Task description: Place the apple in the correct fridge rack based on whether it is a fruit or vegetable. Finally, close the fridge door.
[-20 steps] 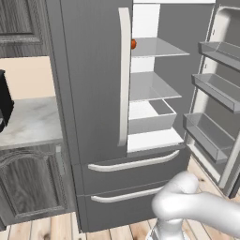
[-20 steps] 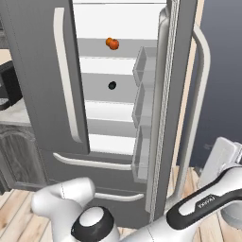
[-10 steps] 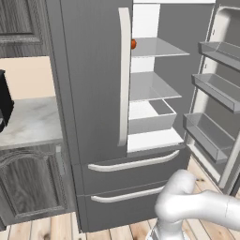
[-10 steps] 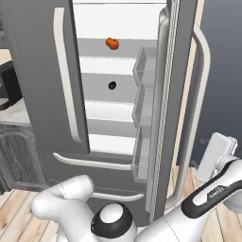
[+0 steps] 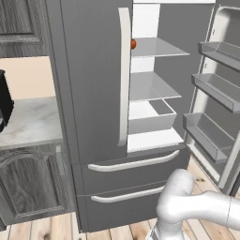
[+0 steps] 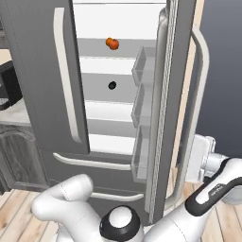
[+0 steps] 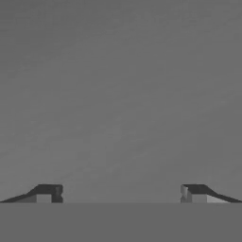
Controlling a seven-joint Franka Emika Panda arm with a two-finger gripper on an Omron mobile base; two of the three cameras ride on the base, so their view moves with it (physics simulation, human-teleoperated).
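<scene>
— Where is the apple (image 6: 113, 44) sitting?

— On the fridge rack (image 5: 157, 47), the topmost pale shelf inside the fridge (image 5: 89, 93). From the left base view I catch a sliver of red at the shelf's left end, peeking past the edge of the shut left door (image 5: 91, 79). From the right base view it sits out in the open on that shelf, well back toward the rear wall.

— And the right door?

— The right door (image 6: 172, 108) stands swung wide. Its narrow bins (image 5: 213, 84) show along the inner face, three of them stacked one above another. Below the shelves, a clear drawer (image 5: 151, 117) rests inside, and two drawer fronts (image 5: 136, 176) with pale handles sit underneath.

— What about the pincer?

— The pincer (image 7: 122, 194) is spread, its two dark fingertips (image 7: 47, 194) far apart, gripping nothing. It faces a flat grey surface up close; I cannot tell from that view exactly which surface. In the right base view the arm reaches round to the outer side of the open door, its hand close to the long door handle (image 6: 196, 108).

— Anything off to the side?

— A marble worktop (image 5: 30, 122) over a dark cabinet (image 5: 33, 187), left of the fridge.
</scene>
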